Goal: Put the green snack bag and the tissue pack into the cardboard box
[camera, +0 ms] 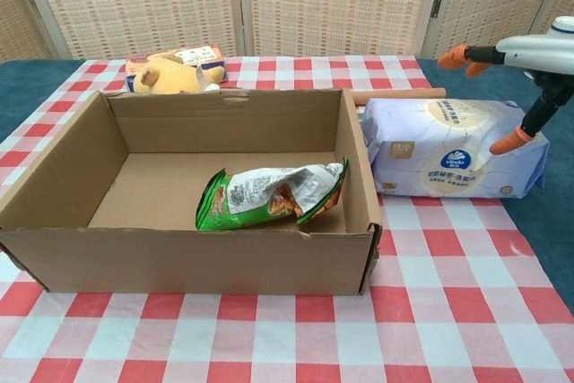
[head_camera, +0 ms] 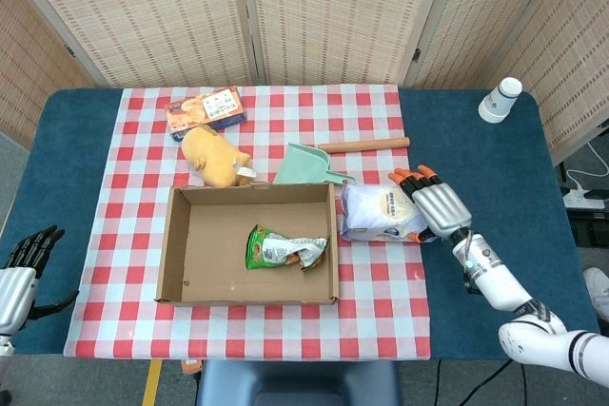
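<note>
The green snack bag [head_camera: 285, 251] [camera: 269, 195] lies crumpled inside the open cardboard box [head_camera: 177, 244] [camera: 54, 172], toward its right side. The pale blue tissue pack [head_camera: 381, 213] [camera: 448, 147] lies flat on the checked cloth just right of the box. My right hand [head_camera: 433, 204] [camera: 525, 60] hovers over the pack's right end with fingers spread and holds nothing; one orange fingertip [camera: 509, 142] hangs close to the wrapper. My left hand [head_camera: 21, 268] stays open over the table's left end.
A yellow plush toy [head_camera: 215, 157] and a snack box [head_camera: 206, 111] sit behind the cardboard box. A green dustpan and a wooden rod lie behind the tissue pack. A stack of white cups [head_camera: 500, 99] stands at the far right.
</note>
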Robot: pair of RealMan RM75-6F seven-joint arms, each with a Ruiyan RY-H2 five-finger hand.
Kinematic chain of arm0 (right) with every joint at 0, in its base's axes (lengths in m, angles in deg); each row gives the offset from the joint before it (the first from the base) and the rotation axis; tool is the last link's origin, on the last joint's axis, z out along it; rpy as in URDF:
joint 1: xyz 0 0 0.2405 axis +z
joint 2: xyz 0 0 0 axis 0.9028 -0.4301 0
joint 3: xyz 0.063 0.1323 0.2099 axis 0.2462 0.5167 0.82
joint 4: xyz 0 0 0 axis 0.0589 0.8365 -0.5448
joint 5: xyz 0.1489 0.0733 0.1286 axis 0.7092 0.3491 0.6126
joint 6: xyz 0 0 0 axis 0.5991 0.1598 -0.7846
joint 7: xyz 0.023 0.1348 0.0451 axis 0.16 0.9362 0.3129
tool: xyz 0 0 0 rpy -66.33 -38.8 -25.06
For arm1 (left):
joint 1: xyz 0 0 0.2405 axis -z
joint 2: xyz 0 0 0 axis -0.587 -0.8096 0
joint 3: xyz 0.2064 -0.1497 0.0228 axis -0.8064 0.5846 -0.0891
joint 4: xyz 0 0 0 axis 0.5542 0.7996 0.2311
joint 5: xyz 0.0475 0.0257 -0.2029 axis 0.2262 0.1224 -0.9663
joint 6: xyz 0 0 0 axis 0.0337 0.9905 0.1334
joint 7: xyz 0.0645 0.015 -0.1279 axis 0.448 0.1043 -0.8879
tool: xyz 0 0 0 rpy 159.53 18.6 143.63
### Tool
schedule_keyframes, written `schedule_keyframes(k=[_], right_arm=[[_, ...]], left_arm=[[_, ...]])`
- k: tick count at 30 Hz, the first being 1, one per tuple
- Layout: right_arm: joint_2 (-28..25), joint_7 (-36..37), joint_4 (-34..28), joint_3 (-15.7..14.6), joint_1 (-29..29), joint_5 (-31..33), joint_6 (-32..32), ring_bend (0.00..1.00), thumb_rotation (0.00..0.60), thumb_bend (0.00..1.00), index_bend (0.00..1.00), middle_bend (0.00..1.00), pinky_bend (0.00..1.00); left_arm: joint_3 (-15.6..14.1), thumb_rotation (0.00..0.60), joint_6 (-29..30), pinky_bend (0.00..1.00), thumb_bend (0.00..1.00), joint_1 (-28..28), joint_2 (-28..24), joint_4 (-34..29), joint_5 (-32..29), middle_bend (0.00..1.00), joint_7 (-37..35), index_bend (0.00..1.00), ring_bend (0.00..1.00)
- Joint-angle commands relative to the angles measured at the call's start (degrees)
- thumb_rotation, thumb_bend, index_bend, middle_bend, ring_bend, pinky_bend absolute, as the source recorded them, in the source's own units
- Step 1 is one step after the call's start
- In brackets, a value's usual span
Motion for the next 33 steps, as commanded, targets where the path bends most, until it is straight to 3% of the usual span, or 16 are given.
schedule_keyframes(k=[1,24,28,33], right_arm=[[1.6,0.5,2.4,0.2,1.2,0.4,-0.8,0.00,0.600,0.00,0.00,0.00,0.00],[7.1,-0.9,8.2,-0.6,5.3,4.7,-7.3,0.00,0.600,0.00,0.00,0.00,0.01],[8.0,-1.2,9.1,-0.7,5.2,4.3,-6.1,0.02,0.600,0.00,0.02,0.03,0.17],[9.3,-1.9,10.1,-0.7,4.6,3.9,-3.5,0.23,0.600,0.00,0.21,0.19,0.41]], left_arm=[[0.0,0.600,0.0,0.08,0.20,0.0,0.0,0.1,-0.1,0.00,-0.2,0.00,0.00],[0.3,0.600,-0.7,0.08,0.20,0.2,0.0,0.4,-0.8,0.00,-0.7,0.00,0.00],[0.3,0.600,-0.8,0.08,0.20,0.3,0.0,0.4,-0.8,0.00,-0.7,0.00,0.00],[0.2,0.600,-0.8,0.08,0.20,0.2,0.0,0.4,-0.7,0.00,-0.7,0.00,0.00]])
